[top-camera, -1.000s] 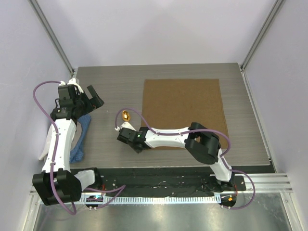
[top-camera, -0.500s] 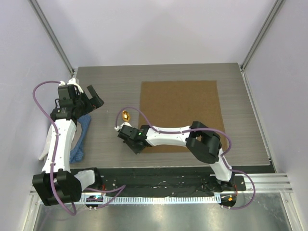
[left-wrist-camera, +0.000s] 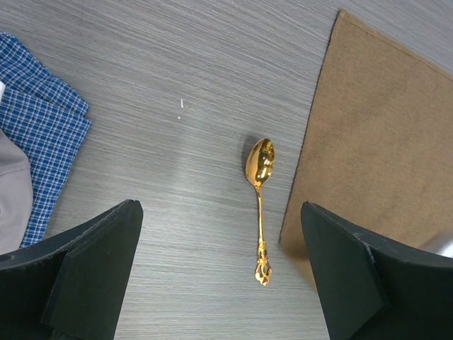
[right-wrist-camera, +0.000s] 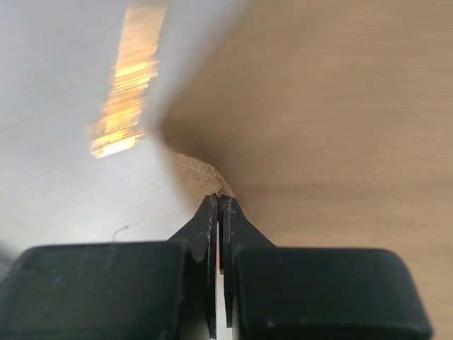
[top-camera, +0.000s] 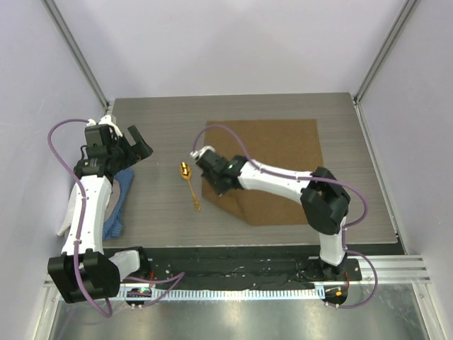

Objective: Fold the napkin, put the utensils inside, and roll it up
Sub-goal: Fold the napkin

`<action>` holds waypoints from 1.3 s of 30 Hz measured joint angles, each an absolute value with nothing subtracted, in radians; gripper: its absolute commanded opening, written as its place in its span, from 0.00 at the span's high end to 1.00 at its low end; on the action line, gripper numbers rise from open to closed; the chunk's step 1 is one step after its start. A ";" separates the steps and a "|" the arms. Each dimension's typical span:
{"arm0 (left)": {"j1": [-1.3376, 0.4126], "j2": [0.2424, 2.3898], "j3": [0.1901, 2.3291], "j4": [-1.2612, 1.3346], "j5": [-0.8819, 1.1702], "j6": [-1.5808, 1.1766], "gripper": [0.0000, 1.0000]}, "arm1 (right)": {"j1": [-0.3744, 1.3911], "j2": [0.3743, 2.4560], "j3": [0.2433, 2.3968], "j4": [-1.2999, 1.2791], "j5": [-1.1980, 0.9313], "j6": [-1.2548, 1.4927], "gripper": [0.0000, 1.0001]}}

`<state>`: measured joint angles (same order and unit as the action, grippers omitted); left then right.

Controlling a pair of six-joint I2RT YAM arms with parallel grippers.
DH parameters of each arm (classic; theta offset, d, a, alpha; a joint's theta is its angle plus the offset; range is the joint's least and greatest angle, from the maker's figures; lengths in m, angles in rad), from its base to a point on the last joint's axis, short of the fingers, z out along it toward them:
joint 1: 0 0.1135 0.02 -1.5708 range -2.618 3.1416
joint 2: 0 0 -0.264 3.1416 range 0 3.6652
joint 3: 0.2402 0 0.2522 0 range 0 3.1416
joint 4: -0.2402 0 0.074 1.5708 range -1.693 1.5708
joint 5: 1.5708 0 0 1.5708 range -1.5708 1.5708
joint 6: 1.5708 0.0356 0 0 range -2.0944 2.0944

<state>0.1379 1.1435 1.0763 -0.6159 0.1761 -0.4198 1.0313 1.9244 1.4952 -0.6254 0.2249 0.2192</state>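
Pinching the napkin (top-camera: 283, 152) by one corner, my right pincer (right-wrist-camera: 218, 202) is clamped closed on the cloth. The spoon (left-wrist-camera: 259, 212) lies on the worktop (top-camera: 159, 212) just left of that pincer. My left pincer (left-wrist-camera: 219, 241), well apart, gapes wide, holding nothing.

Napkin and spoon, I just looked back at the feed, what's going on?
The right gripper is pinched shut on the near-left corner of the napkin and holds it raised over the cloth, a fold begun. The gold spoon lies on the bare table left of the napkin, untouched. The left gripper hangs open at the left side, by the blue cloth.
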 measured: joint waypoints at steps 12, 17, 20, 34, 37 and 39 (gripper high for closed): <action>0.138 1.143 1.070 -0.607 0.176 -0.420 0.00 | 0.612 2.032 1.536 -0.612 0.414 0.029 0.99; 0.138 1.146 1.067 -0.603 0.176 -0.420 0.00 | 0.527 2.148 1.654 -0.585 0.448 -0.028 0.99; 0.138 1.147 1.067 -0.603 0.176 -0.420 0.00 | 0.471 2.187 1.708 -0.580 0.464 -0.056 0.99; 0.138 1.173 1.065 -0.603 0.155 -0.419 0.00 | 0.302 2.321 1.935 -0.566 0.489 -0.146 0.99; 0.138 1.182 1.065 -0.603 0.150 -0.416 0.00 | 0.275 2.359 1.971 -0.570 0.493 -0.158 0.99; 0.138 1.187 1.065 -0.603 0.149 -0.415 0.00 | 0.259 2.380 1.991 -0.570 0.493 -0.161 0.99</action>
